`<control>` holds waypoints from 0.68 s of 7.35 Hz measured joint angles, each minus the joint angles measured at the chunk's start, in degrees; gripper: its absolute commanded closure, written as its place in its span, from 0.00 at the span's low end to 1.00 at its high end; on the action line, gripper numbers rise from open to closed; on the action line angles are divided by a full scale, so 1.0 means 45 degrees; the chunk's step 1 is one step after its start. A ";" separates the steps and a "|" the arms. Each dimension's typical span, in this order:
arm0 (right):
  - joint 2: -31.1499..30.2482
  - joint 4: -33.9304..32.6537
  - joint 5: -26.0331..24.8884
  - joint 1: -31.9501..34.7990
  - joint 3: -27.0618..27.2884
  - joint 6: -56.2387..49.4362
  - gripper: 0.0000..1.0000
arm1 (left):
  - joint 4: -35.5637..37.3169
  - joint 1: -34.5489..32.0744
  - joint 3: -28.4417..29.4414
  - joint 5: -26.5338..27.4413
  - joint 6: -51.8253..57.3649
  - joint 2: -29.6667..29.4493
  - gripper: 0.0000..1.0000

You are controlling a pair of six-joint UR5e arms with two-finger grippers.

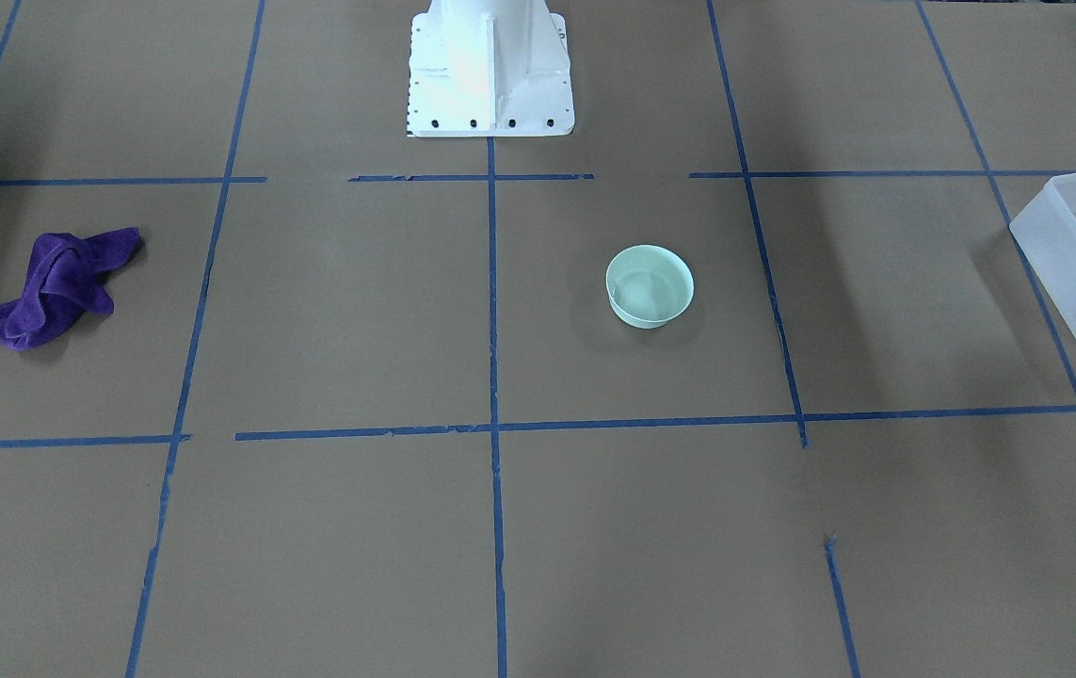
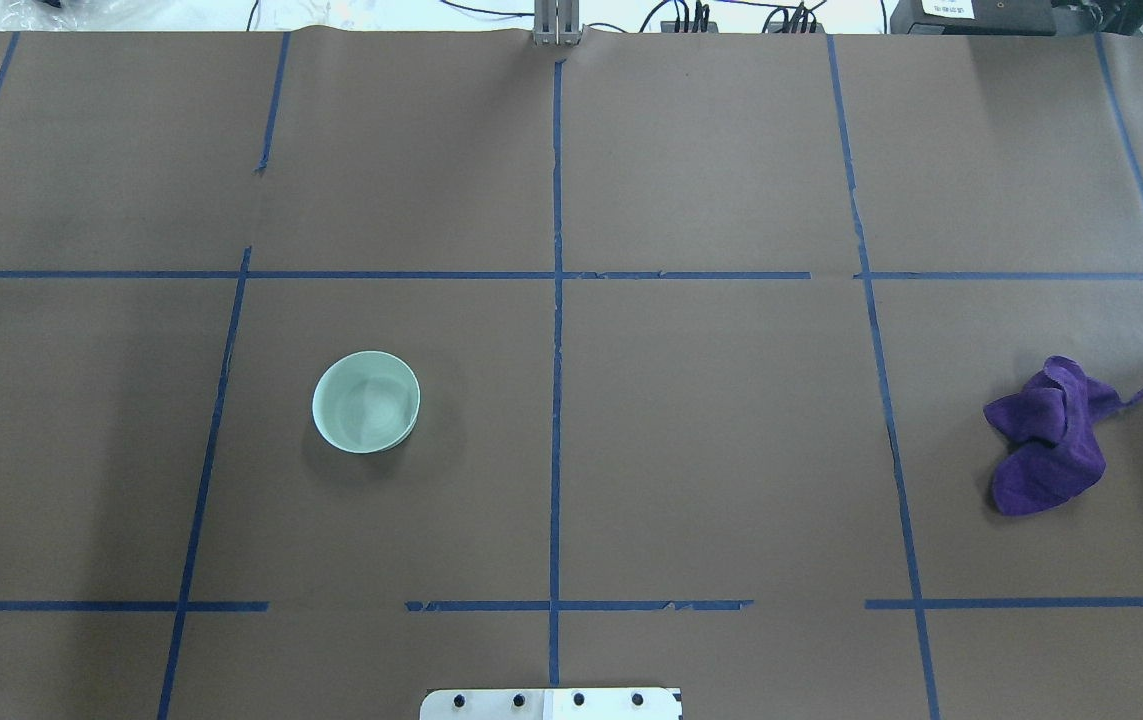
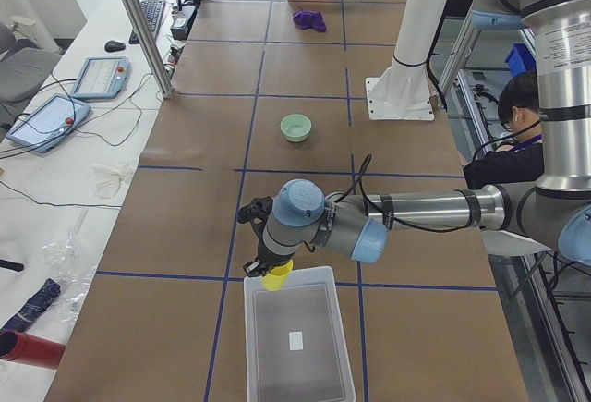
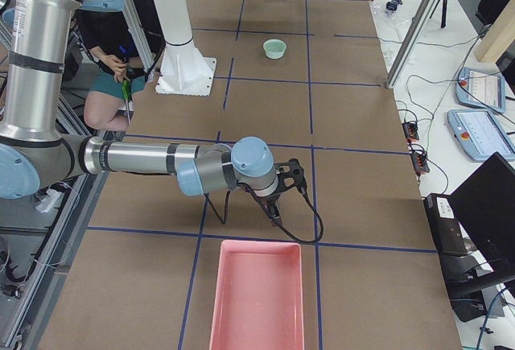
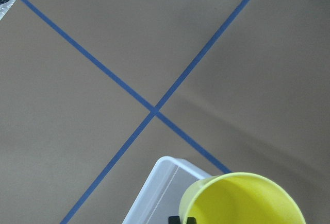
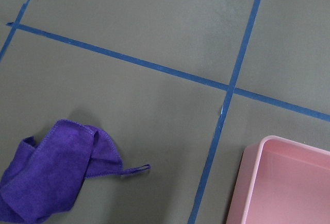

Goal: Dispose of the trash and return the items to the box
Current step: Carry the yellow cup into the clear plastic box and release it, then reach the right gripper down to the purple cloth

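Your left gripper [image 3: 268,268] clasps the small yellow plastic tumbler [image 5: 242,203]; clear the twelve-o'clock wall of the translucent frosted-white plastic bin [image 3: 314,374] before releasing. Right gripper [image 4: 276,215]: aperture cannot be told.

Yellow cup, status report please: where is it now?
Left jaws shut on yellow cup, over box corner. Right jaws: cannot tell. Green bowl out on table. Nothing blocking.

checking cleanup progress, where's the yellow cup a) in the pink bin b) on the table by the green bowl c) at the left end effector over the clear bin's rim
c: the yellow cup hangs from the left end effector over the rim of the clear bin.
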 measured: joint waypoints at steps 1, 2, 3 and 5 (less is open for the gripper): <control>0.0000 0.0000 0.0013 0.0000 0.0007 0.0008 0.00 | -0.0701 -0.0071 0.0710 -0.0019 -0.0093 0.0020 1.00; 0.0000 0.0000 0.0025 0.0000 0.0016 0.0020 0.00 | -0.2196 -0.0060 0.1686 -0.0032 -0.0616 0.0056 1.00; 0.0000 -0.0003 0.0031 0.0000 0.0018 0.0021 0.00 | -0.3605 0.0083 0.2526 -0.0057 -0.1245 0.0085 1.00; 0.0001 -0.0016 0.0035 0.0000 0.0032 0.0032 0.00 | -0.4692 0.0897 0.3110 -0.0368 -0.2178 0.0137 1.00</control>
